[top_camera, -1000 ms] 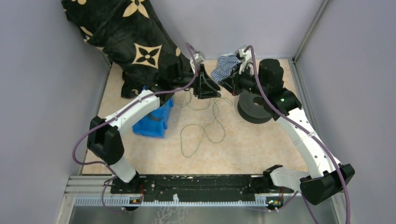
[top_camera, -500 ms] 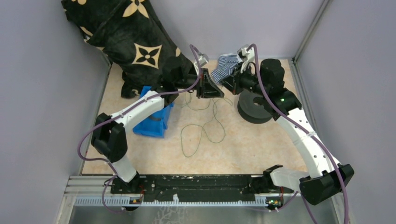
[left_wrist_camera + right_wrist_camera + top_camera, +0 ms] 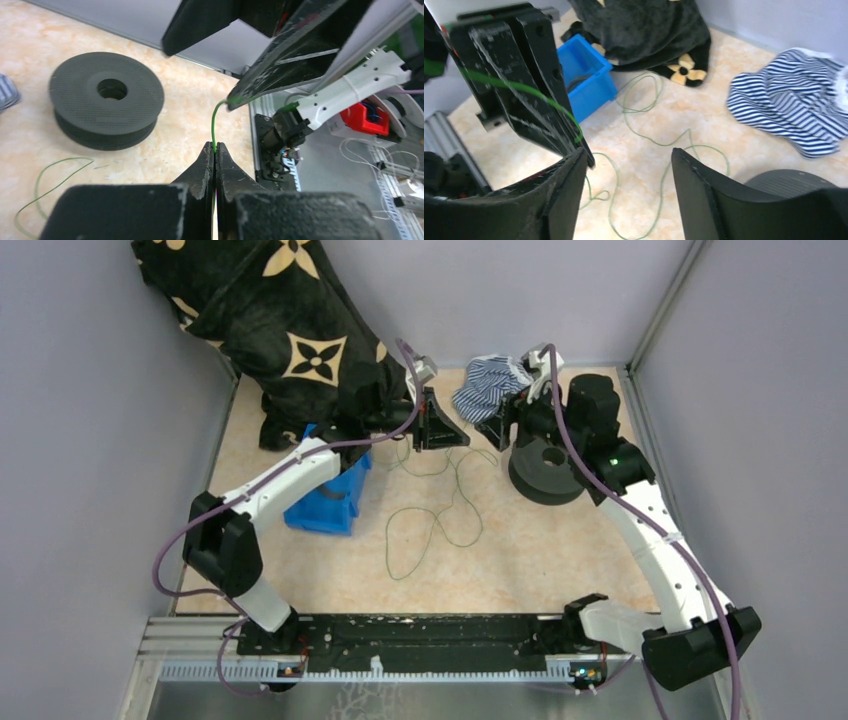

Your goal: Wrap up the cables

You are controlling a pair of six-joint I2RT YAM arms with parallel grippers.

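Beige tabletop [image 3: 540, 550] below; my left gripper [image 3: 215, 148] pinches the cables [image 3: 213, 125] at its tips (light, limp, probably slippery, best held near the end); right gripper [image 3: 628, 162] gapes empty.

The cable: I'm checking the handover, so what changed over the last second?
The left claw closed on the cable, pinching its green end. The right claw opened and drew back to the right, off the cable. The spool, blue bin and striped cloth stayed put.
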